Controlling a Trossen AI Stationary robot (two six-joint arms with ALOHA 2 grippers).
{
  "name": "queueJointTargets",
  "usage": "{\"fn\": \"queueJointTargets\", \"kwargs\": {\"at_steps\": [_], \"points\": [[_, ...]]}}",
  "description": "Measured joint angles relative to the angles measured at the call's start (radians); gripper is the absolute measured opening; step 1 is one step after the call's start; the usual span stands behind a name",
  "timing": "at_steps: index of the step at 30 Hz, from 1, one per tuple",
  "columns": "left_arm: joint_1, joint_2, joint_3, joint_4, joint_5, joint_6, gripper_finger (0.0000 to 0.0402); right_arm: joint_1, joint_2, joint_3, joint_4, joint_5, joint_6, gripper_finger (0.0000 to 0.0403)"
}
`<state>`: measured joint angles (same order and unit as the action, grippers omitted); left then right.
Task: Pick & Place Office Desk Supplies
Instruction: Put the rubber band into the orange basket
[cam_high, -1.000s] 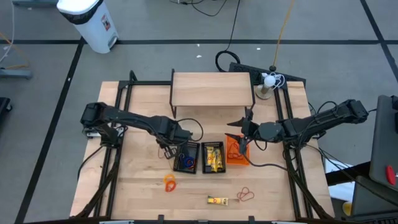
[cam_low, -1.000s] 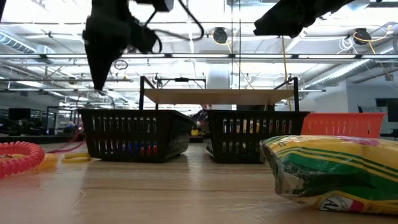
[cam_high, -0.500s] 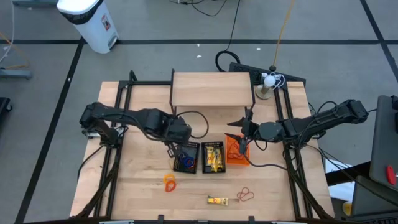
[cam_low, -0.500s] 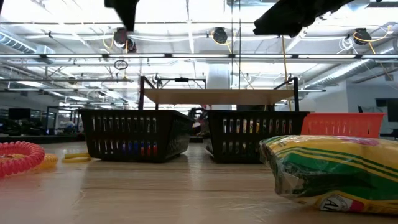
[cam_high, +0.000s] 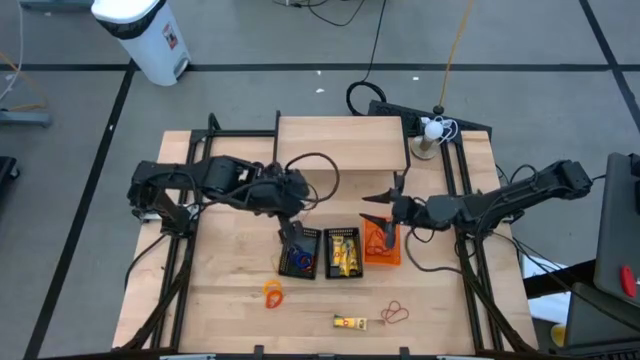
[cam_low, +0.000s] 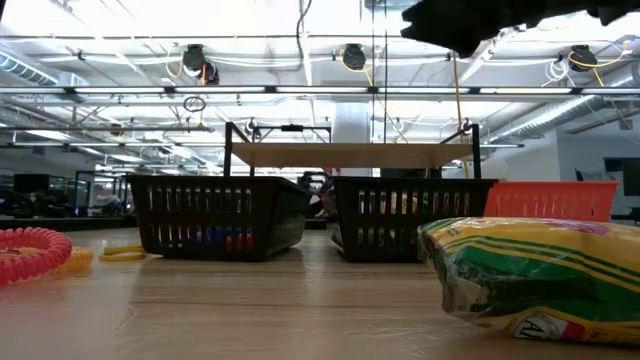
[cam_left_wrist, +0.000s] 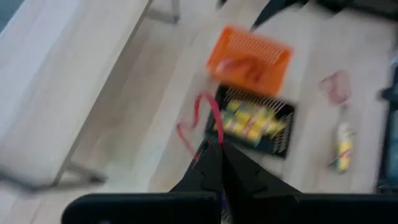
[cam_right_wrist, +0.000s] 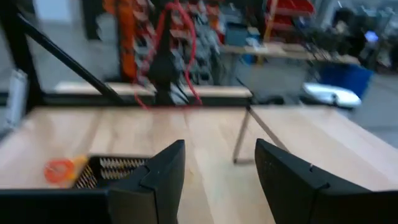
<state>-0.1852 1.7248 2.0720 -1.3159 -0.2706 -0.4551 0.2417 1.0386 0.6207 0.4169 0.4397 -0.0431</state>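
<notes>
A thin red rubber band (cam_left_wrist: 212, 119) hangs from my left end effector (cam_left_wrist: 219, 151), pinched in its closed fingers above the back of the black basket of blue and red rings. A second ago this arm was low beside the baskets; it has since lifted and drawn back, so I judge the pick is done. My right end effector (cam_high: 378, 206) waits half open over the orange basket (cam_high: 381, 243).

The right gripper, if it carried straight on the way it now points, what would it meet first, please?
Probably the left gripper, shut on a red rubber band dangling from it. The open right gripper points across bare table straight at it, though depth is unclear.
</notes>
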Motion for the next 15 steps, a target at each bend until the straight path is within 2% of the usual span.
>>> {"fn": "queueJointTargets", "kwargs": {"at_steps": [6,12,15], "points": [[0.000,0.000,0.000,0.174,0.042,0.107,0.0000,-0.002,0.000,-0.096,0.272,-0.077,-0.052,0.0183],[-0.006,0.000,0.000,0.302,0.044,0.177,0.0000,-0.026,0.000,-0.121,0.320,-0.080,-0.073,0.0183],[-0.007,0.000,0.000,0.346,0.055,0.212,0.0000,-0.039,0.000,-0.122,0.312,-0.148,-0.075,0.0183]]}}
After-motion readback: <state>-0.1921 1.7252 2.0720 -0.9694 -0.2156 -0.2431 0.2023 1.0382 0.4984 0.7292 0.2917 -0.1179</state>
